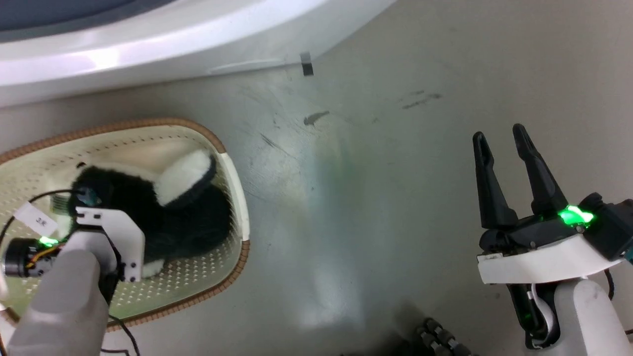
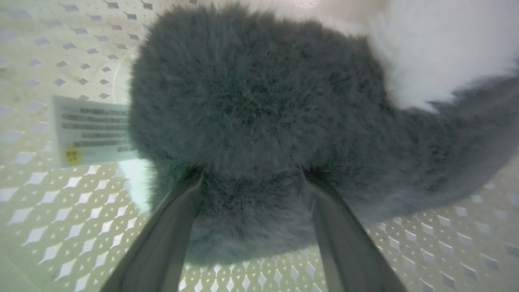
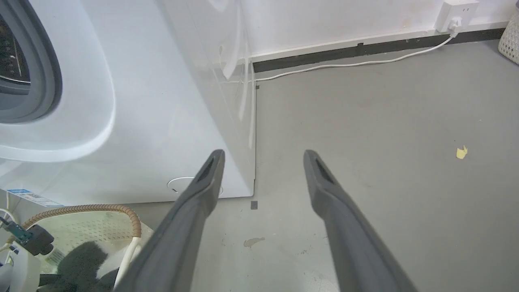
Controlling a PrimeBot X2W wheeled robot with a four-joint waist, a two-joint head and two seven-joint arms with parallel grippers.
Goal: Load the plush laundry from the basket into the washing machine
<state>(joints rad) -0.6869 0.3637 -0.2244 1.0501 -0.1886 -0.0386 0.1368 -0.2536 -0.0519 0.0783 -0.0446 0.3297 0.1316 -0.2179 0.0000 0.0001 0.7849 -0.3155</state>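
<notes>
While the right gripper (image 1: 499,132) hangs spread, the left gripper (image 2: 250,175), also spread, straddles the plush laundry (image 2: 259,101) inside the basket (image 2: 61,227).

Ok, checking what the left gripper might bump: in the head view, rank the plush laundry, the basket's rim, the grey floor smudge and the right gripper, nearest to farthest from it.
1. plush laundry, touching the left gripper.
2. basket rim, just to its right.
3. floor smudge, ahead and rightward.
4. right gripper, far right.
</notes>
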